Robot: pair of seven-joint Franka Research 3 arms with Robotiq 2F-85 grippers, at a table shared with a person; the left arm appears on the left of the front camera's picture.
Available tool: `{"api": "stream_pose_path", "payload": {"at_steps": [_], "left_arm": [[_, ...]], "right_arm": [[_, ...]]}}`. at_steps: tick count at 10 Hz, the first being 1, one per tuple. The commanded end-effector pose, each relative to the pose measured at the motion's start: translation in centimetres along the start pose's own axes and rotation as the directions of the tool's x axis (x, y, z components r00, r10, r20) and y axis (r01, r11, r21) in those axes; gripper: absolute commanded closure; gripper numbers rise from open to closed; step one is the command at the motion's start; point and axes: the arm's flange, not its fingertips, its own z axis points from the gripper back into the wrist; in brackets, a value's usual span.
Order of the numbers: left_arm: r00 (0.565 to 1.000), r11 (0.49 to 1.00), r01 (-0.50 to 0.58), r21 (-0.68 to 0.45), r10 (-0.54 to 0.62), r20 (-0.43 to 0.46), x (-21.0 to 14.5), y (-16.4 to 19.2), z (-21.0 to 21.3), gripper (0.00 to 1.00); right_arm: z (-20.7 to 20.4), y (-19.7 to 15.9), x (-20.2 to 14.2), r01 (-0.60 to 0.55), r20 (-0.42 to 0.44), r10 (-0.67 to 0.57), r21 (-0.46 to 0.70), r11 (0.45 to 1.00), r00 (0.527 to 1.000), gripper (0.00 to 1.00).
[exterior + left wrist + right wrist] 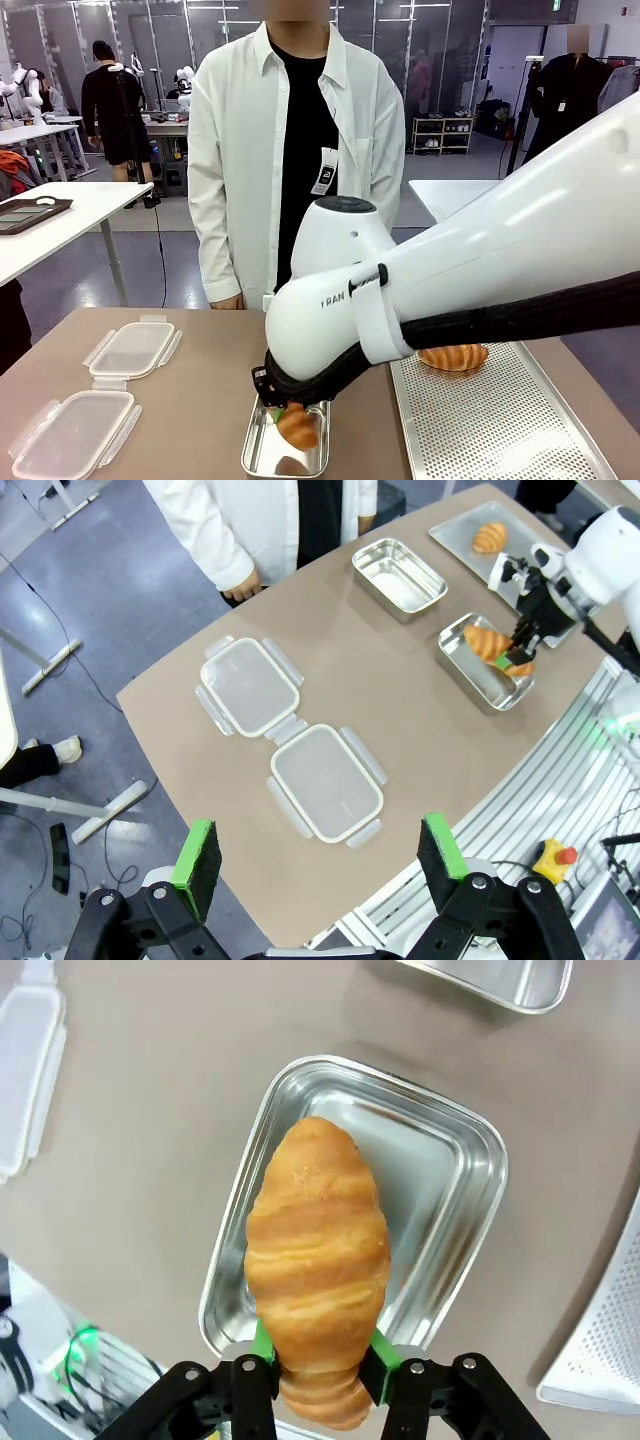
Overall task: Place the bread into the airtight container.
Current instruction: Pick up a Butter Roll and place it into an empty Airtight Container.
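My right gripper (320,1360) is shut on a golden croissant, the bread (318,1260), gripping it near one end. It holds the bread over an open metal airtight container (450,1180) near the table's front edge. In the front view the bread (298,427) hangs low inside the container's (262,455) rim, under the right gripper (285,410). The left wrist view shows the same right gripper (518,658), bread (485,640) and container (470,680) from far off. My left gripper (318,852) hovers open and empty, high above the table.
A second croissant (453,356) lies on a perforated metal tray (500,420) at the right. Another empty metal container (398,575) sits closer to the person. Two clear plastic lids (130,350) (72,435) lie at the left. A person in a white shirt (240,150) stands at the far edge.
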Motion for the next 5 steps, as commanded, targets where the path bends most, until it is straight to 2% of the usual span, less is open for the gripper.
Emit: {"api": "stream_pose_path", "payload": {"at_steps": [1, 3, 4, 5], "left_arm": [[1.000, 1.000, 0.006, 0.000, -0.006, 0.001, 0.1, 0.0, 0.2, 0.00], [1.000, 1.000, 0.006, 0.000, -0.006, 0.001, 0.1, 0.0, 0.2, 0.00], [1.000, 1.000, 0.006, 0.000, -0.006, 0.001, 0.1, 0.0, 0.2, 0.00], [1.000, 1.000, 0.006, 0.000, -0.006, 0.001, 0.1, 0.0, 0.2, 0.00]], "right_arm": [[-1.9, 2.0, 0.8, 0.076, 0.036, -0.075, -0.046, 0.996, 0.997, 0.66], [-3.1, 2.1, 1.0, 0.116, 0.013, -0.115, -0.095, 0.989, 0.993, 0.66], [-3.5, 2.0, 1.0, 0.127, 0.010, -0.127, -0.095, 0.987, 0.992, 0.45], [-3.6, 2.2, 1.1, 0.128, 0.018, -0.127, -0.089, 0.988, 0.992, 0.30]]}}
